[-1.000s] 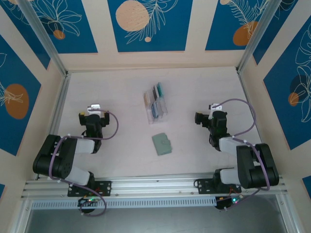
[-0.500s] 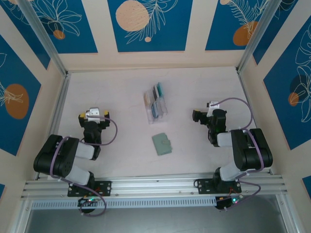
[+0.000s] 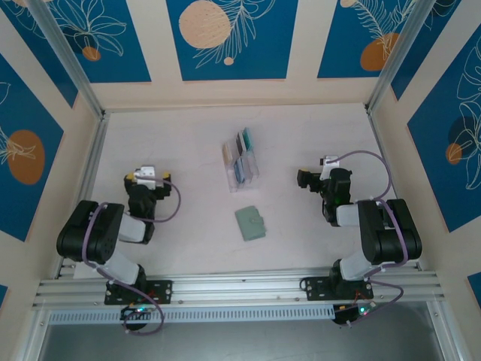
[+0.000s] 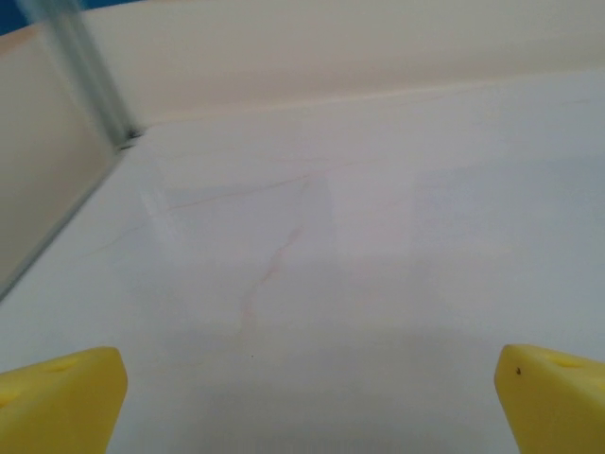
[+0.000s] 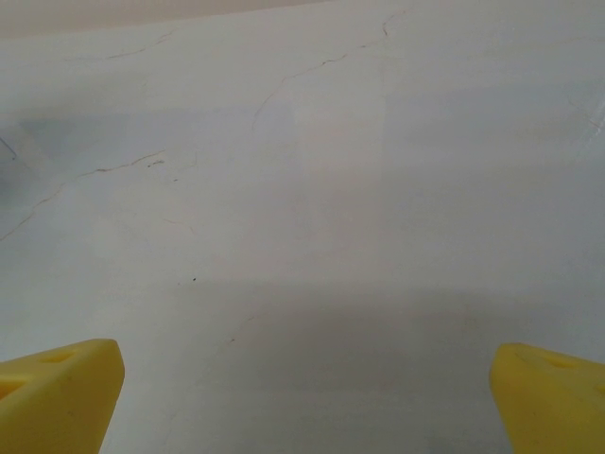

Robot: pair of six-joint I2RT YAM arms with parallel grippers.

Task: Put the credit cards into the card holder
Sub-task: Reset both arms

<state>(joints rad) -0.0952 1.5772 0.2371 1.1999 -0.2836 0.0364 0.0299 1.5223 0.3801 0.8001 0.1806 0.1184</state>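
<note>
Card holder [image 3: 250, 223] between left pincer [image 3: 145, 174], right pincer [image 3: 310, 179].

Left arm [image 3: 92, 235], right arm [image 3: 385, 239], seemingly further back.

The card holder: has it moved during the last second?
No. The card holder lies in the same spot as before, just on the near side of the clear rack.

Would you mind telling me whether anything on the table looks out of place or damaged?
Nothing stands out. The thin coloured plastic cards stand in the clear plastic rack, and the flat sage-green folding wallet lies closed on the pale table, apart from it.
</note>
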